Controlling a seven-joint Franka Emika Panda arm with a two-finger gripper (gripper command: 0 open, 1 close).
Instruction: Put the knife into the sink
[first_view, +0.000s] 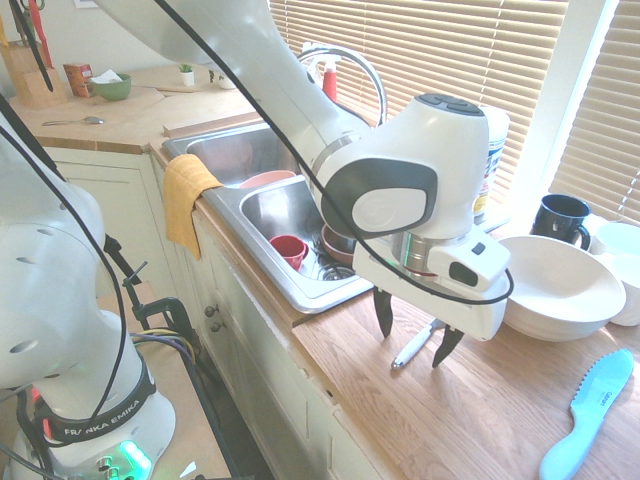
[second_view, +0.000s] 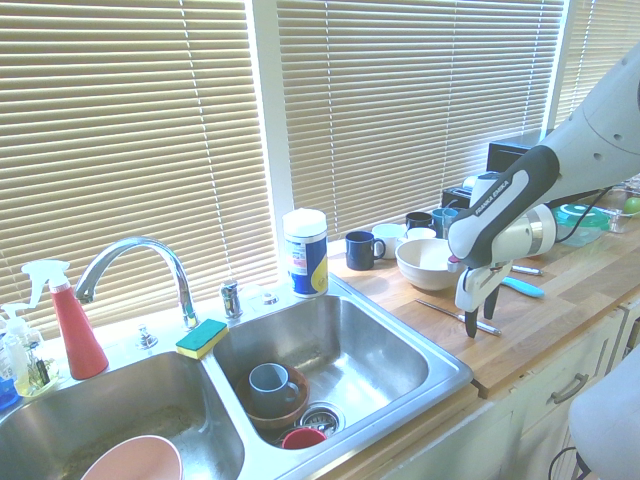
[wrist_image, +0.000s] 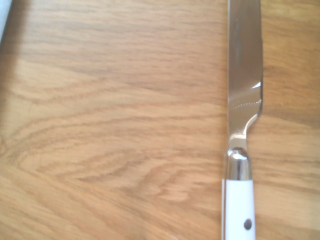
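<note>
White-handled knife (first_view: 412, 347) half hidden between wide-apart jaws (first_view: 414, 337), blade behind gripper.

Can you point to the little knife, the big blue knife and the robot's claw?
knife (wrist_image: 238, 200): wrist view, white handle.
blue knife (first_view: 590, 413): first exterior view, blade middle.
claw (first_view: 412, 341): first exterior view, between its open fingertips.
</note>
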